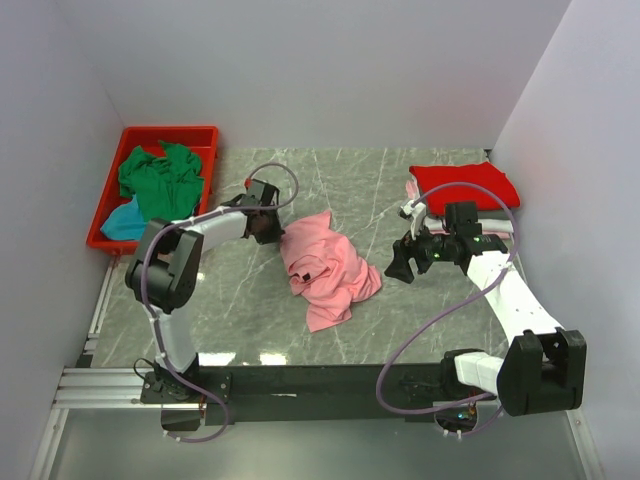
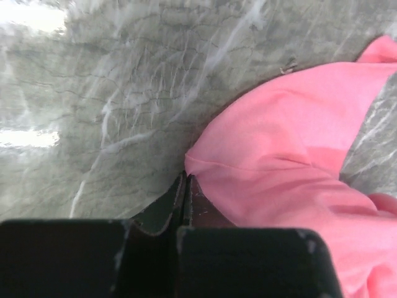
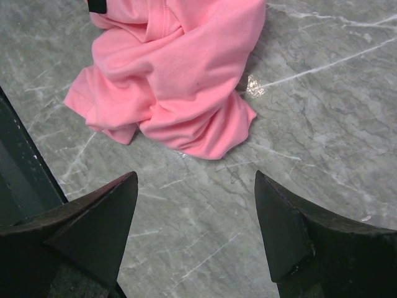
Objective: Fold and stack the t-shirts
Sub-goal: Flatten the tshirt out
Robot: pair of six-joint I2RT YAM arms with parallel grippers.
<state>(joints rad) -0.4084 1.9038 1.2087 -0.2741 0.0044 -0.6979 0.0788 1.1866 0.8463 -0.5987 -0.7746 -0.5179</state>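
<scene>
A salmon pink t-shirt (image 1: 325, 268) lies crumpled in the middle of the table. My left gripper (image 1: 268, 228) is at its far left edge. In the left wrist view the jaws (image 2: 186, 179) are closed, and a corner of the pink cloth (image 2: 279, 149) runs into their tips. My right gripper (image 1: 402, 262) hovers open and empty just right of the shirt. In the right wrist view its gap (image 3: 195, 186) frames bare table in front of the shirt (image 3: 173, 74). The dark neck label (image 3: 96, 5) shows at the top edge. A folded red t-shirt (image 1: 465, 185) lies at the back right.
A red plastic bin (image 1: 205, 135) at the back left holds a green t-shirt (image 1: 160, 180) and a teal one (image 1: 125, 222). Pale cloth (image 1: 500, 228) shows under the red shirt. White walls close in the table on three sides.
</scene>
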